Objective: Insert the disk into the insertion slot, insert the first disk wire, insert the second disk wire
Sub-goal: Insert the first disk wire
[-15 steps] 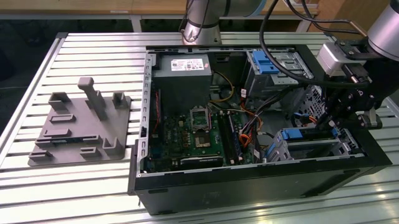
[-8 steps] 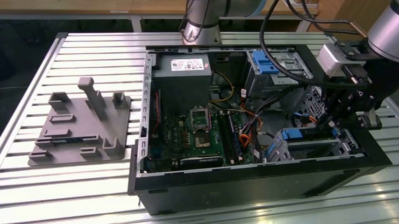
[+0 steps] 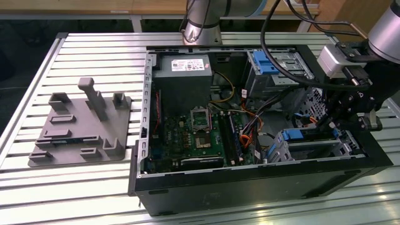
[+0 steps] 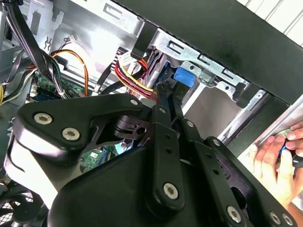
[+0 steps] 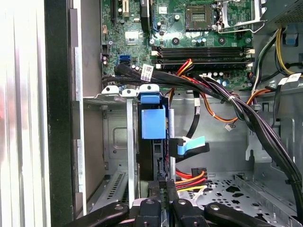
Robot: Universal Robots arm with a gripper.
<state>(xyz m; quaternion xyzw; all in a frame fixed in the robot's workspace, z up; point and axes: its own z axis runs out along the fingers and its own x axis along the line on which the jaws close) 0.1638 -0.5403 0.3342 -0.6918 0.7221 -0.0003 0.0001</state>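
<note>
The disk (image 3: pixel 309 137) lies in the insertion slot (image 3: pixel 281 150), the low silver cage at the case's front on the exterior view's right. In the first wrist view its blue carrier (image 5: pixel 153 124) stands edge-on between the cage walls (image 5: pixel 116 137). My gripper (image 5: pixel 163 187) is at the disk's near end with its fingers close together; I cannot make out anything between them. The gripper (image 3: pixel 331 125) reaches down into the case. A wire with a blue plug (image 5: pixel 191 145) hangs beside the disk. Red, yellow and orange wires (image 5: pixel 190 177) end right by the fingertips (image 4: pixel 163 97).
The open computer case (image 3: pixel 250 183) lies on a slatted table, with the motherboard (image 3: pixel 200 136), power supply (image 3: pixel 184 70) and a taller cage with a blue clip (image 3: pixel 270 65). A grey fixture (image 3: pixel 81 126) sits outside. A person's hand (image 4: pixel 277 161) rests at the case's edge.
</note>
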